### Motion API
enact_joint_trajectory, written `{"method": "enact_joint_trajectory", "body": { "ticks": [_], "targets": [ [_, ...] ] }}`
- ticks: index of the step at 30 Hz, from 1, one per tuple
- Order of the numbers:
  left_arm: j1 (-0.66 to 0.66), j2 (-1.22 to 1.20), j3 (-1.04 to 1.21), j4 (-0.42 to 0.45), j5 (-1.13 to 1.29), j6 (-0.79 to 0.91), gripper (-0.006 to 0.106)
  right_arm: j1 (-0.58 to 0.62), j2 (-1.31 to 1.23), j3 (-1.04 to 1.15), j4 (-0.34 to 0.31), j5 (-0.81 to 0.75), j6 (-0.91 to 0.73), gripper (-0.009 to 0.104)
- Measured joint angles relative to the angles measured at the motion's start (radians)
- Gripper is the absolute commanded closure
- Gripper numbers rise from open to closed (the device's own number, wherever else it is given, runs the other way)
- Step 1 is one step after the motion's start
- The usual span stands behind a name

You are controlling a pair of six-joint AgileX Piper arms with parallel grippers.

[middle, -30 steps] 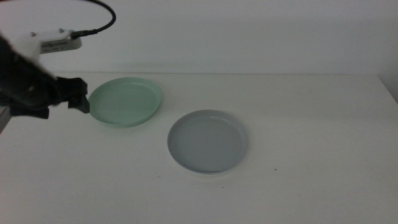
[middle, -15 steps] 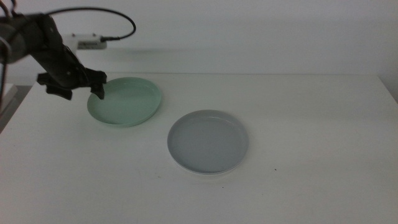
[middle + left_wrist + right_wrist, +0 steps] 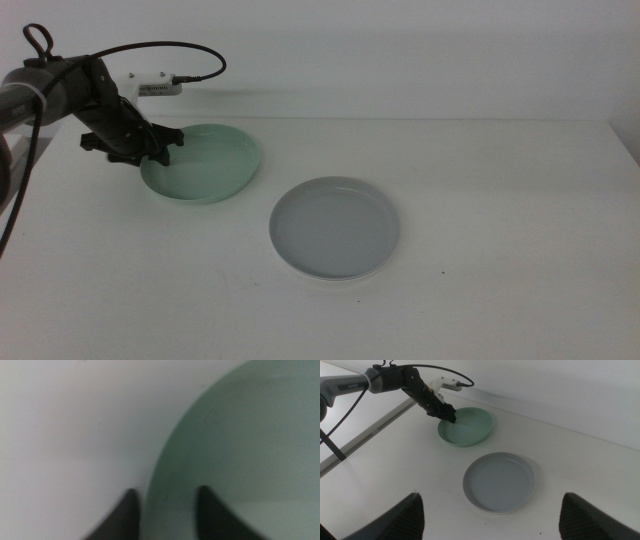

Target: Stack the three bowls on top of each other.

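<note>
Two dishes show on the white table (image 3: 500,300): a mint green bowl (image 3: 205,165) toward the far left, and a grey bowl (image 3: 335,227) nearer the middle, well apart from it. A thin pale rim peeks out under the grey bowl's near edge; whether that is the white bowl beneath it cannot be told.

Left gripper (image 3: 160,148) sits at the green bowl's left rim. Middle view shows the dark arm, its looping black cable (image 3: 150,45) and the fingers at the rim. Left wrist view adds the detail: left gripper (image 3: 165,510) parted, one jaw over bare table outside the rim, the other over the bowl's floor (image 3: 240,440), rim edge between them. Contact with the rim cannot be judged.

Right gripper (image 3: 492,515) is absent from the middle view. Its own camera shows it raised well above the table's near side, jaws spread wide, holding nothing, looking down on both dishes and the left arm (image 3: 415,385).
</note>
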State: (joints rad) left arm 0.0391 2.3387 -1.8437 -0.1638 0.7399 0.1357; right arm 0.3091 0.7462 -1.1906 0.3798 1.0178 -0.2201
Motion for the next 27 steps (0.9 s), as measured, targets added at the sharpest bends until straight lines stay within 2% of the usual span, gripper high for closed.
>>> {"method": "enact_joint_trajectory", "body": {
  "ticks": [2,3,8,13,16,20,23,27],
  "targets": [
    [0.000,0.002,0.000,-0.013,-0.005,0.000,0.097,0.000,0.000,0.000,0.000,0.000,0.000,0.002],
    [0.000,0.002,0.000,-0.013,-0.005,0.002,0.102,0.000,0.000,0.000,0.000,0.000,0.000,0.002],
    [0.010,-0.070,0.011,-0.028,0.078,0.014,0.102,0.000,0.000,0.000,0.000,0.000,0.000,0.002],
    [-0.005,-0.338,0.126,-0.063,0.095,0.021,0.102,0.000,0.000,0.000,0.000,0.000,0.000,0.002],
    [-0.078,-0.526,0.293,-0.122,0.007,0.021,0.102,0.000,0.000,0.000,0.000,0.000,0.000,0.002],
    [-0.250,-0.659,0.501,-0.171,-0.129,0.007,0.102,0.000,0.000,0.000,0.000,0.000,0.000,0.002],
    [-0.328,-0.647,0.563,-0.168,-0.161,-0.028,0.102,0.000,0.000,0.000,0.000,0.000,0.000,0.002],
    [-0.369,-0.566,0.572,-0.168,-0.215,-0.057,0.102,0.000,0.000,0.000,0.000,0.000,0.000,0.002]
  ]
}}
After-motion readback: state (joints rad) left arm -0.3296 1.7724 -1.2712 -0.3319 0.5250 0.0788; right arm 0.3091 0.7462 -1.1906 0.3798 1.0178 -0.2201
